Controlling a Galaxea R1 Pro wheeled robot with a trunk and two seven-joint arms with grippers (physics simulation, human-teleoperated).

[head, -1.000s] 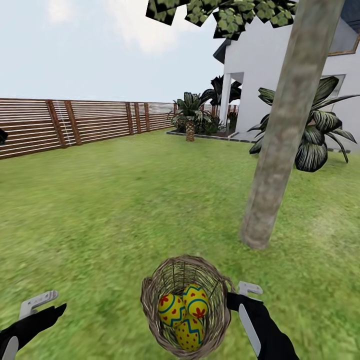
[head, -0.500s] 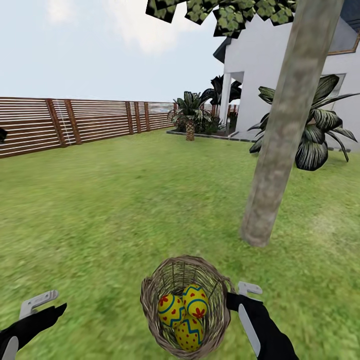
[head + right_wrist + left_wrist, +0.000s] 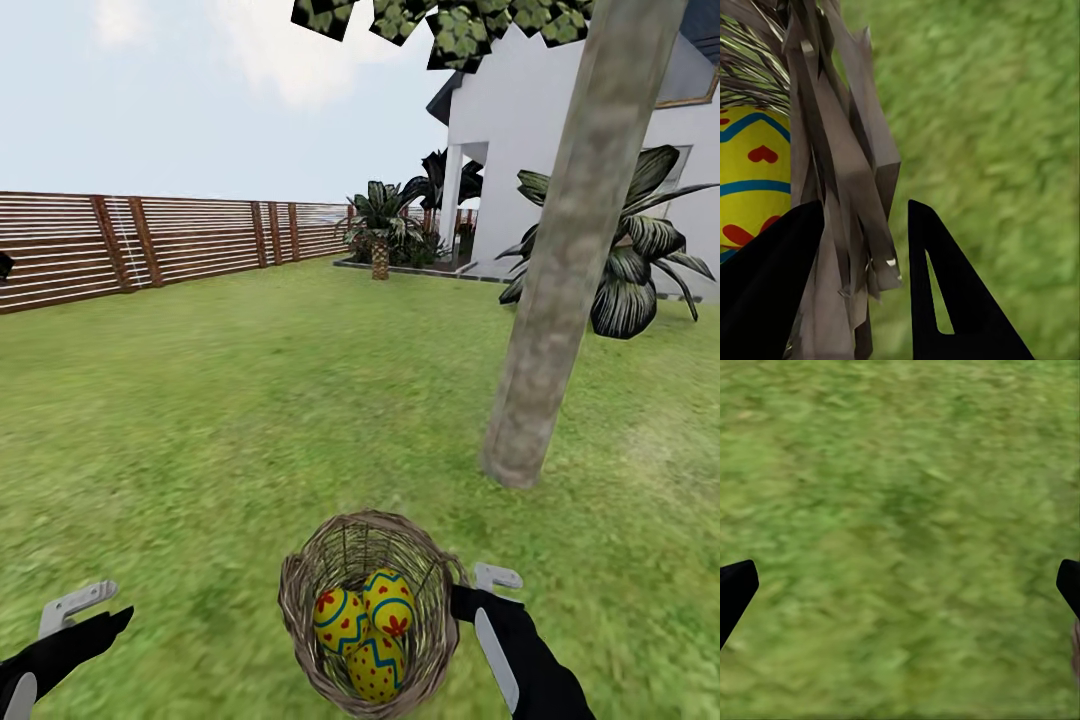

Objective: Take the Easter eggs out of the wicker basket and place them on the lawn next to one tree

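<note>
1. Two black fingers of the right gripper [image 3: 862,262] pinch the rim wall of the wicker basket [image 3: 300,610], one finger inside the weave and one outside, as the right wrist view shows.
2. From the head view, the right gripper [image 3: 462,600] sits at the basket's right rim, and the basket is tipped so that its open mouth faces the camera.
3. All three Easter eggs [image 3: 365,632] lie clustered together in the basket, yellow with blue zigzag bands and red marks; one of them [image 3: 750,187] shows through the weave right beside the inner finger.
4. Apart from the basket, low at the left of the head view, the left gripper [image 3: 75,612] is over the grass with its fingers spread wide and nothing between them; the left wrist view has a black fingertip at each side edge with only lawn [image 3: 900,525] between.
5. Just beyond the basket and slightly to the right stands the tree [image 3: 560,270], its pale mottled trunk leaning and rooted in the lawn [image 3: 220,400].
6. Farther off are a brown slat fence [image 3: 170,240] on the left, a broad-leaved dark plant [image 3: 640,265] behind the trunk, and a white house [image 3: 500,160] on the right.
</note>
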